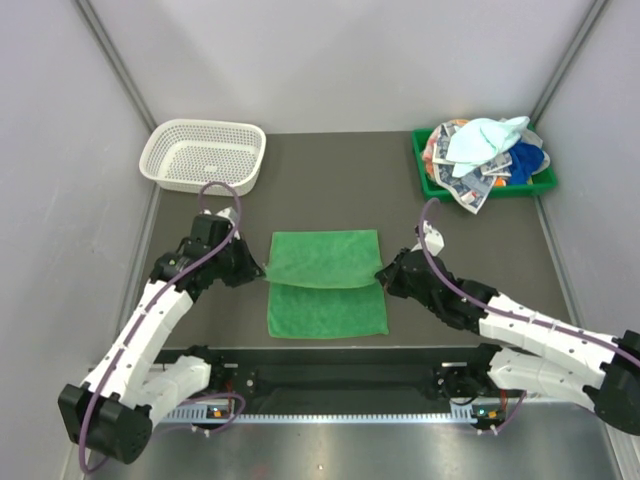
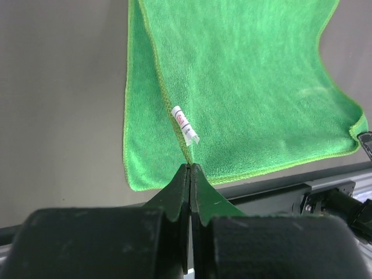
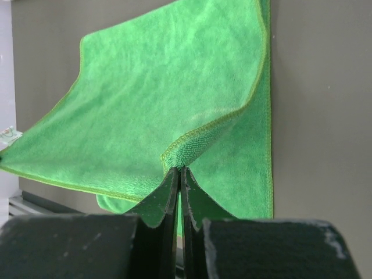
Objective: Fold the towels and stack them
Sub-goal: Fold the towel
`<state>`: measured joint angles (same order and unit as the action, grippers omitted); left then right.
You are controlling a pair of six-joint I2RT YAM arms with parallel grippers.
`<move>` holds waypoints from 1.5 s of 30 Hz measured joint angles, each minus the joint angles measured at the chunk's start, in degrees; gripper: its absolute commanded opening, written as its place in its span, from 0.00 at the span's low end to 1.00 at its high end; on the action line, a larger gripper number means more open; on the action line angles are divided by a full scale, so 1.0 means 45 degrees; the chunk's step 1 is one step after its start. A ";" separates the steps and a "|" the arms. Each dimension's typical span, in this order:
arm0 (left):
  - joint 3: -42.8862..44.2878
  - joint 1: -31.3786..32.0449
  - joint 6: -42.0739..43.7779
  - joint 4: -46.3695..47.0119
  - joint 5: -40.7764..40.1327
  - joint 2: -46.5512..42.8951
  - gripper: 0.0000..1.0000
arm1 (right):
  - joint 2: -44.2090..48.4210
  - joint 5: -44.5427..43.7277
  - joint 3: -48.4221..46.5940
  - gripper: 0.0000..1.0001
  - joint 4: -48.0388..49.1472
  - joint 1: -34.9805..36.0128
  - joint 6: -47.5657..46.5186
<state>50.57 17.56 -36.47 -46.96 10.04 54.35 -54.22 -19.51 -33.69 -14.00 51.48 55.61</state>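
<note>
Far left, at the back of the dark table (image 1: 320,200): white mesh basket (image 1: 203,155), well apart from the rest. Next, left gripper (image 2: 190,170), jaws pressed fully together on the left corner of the bright green towel (image 1: 325,305), close to a small white label (image 2: 185,125) at the hem. Middle of the table: that towel, doubled over, lower layer flat on the surface, upper layer raised by two corners, held edge sagging between the grippers. Then right gripper (image 3: 179,170), likewise clamped tight with no gap, pinching the towel's right corner at the stitched hem. Far right at the back: green tray (image 1: 420,160) heaped with the other towels (image 1: 485,150), crumpled, pale mint on top, blue, orange-pink print and grey-checked white beneath, one hanging over the tray's near rim.
</note>
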 measured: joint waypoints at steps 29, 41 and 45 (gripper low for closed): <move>-0.1622 -0.0005 -0.0913 0.0068 0.0801 -0.0175 0.00 | 0.0981 -0.0772 0.1588 0.00 -0.0238 0.1234 0.1559; -0.2006 -0.0015 -0.1098 -0.0029 0.0704 -0.0437 0.00 | 0.0850 -0.0971 0.1627 0.00 -0.0223 0.2074 0.1996; -0.2909 -0.0015 -0.1467 0.0063 0.0899 -0.0432 0.00 | 0.0403 -0.0967 0.2395 0.01 0.0155 0.2331 0.2438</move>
<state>37.47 17.50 -43.07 -46.68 14.09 52.40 -52.40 -23.86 -22.92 -13.30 61.98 66.59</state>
